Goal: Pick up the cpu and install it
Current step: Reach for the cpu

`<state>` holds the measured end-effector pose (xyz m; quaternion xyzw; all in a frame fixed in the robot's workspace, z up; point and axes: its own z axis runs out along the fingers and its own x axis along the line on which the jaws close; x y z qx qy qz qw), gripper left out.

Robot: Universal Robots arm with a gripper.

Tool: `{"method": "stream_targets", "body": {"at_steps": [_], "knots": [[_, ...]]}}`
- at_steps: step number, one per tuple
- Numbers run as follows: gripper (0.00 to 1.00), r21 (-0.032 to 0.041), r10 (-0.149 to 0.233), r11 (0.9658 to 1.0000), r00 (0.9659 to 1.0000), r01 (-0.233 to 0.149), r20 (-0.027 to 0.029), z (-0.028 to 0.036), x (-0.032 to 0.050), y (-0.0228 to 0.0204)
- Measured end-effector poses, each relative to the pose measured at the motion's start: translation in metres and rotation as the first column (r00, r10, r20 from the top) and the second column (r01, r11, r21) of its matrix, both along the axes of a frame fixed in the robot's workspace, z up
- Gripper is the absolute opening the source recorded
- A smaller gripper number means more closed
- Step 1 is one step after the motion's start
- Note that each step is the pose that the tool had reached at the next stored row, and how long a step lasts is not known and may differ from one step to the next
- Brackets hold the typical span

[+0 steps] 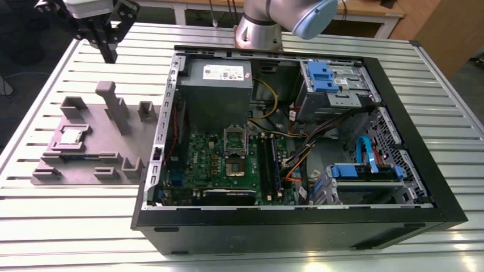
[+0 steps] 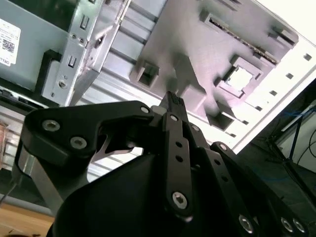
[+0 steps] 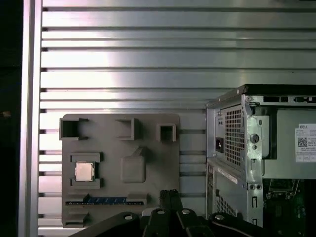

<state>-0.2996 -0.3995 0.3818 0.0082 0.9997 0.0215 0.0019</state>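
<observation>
The small shiny square cpu (image 1: 73,136) lies in the grey plastic tray (image 1: 102,135). Above that tray's edge, well apart from the cpu, hangs the black claw (image 1: 110,55), pinched closed and empty.

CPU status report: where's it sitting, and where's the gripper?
Gripper shut, empty, raised over the fixture tray. CPU seated in its pocket, untouched. Nothing on top of it.

Lab: slotted bench (image 1: 76,226), open computer case (image 1: 302,232)
</observation>
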Motion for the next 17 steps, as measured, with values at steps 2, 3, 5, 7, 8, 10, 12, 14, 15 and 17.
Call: {"method": "stream_targets", "body": {"at_steps": [2,3,5,7,8,10,12,14,15,17], "knots": [[0.11,0.0001,0.0,1.0,1.0,0.0,0.0001,-0.0003,-0.0064,0.0],[0.11,0.0001,0.0,1.0,1.0,0.0,0.0,-0.0003,-0.0092,0.0],[0.11,0.0001,0.0,1.0,1.0,0.0,0.0,-0.0006,-0.0147,0.0],[0.11,0.0,0.0,1.0,1.0,0.0,-0.0003,-0.0007,-0.0204,0.0],[0.11,0.0,0.0,1.0,1.0,0.0,-0.0004,-0.0009,-0.0229,0.0],[0.11,0.0001,0.0,1.0,1.0,0.0,-0.001,-0.0012,-0.0272,0.0],[0.11,0.0,0.0,1.0,1.0,0.0,-0.0016,-0.0014,-0.0307,0.0],[0.11,0.0001,0.0,1.0,1.0,0.0,-0.0019,-0.0017,-0.0345,0.0],[0.11,0.0001,0.0,1.0,1.0,0.0,-0.002,-0.0018,-0.0363,0.0],[0.11,0.0,0.0,1.0,1.0,0.0,-0.0025,-0.0019,-0.0395,0.0]]}}
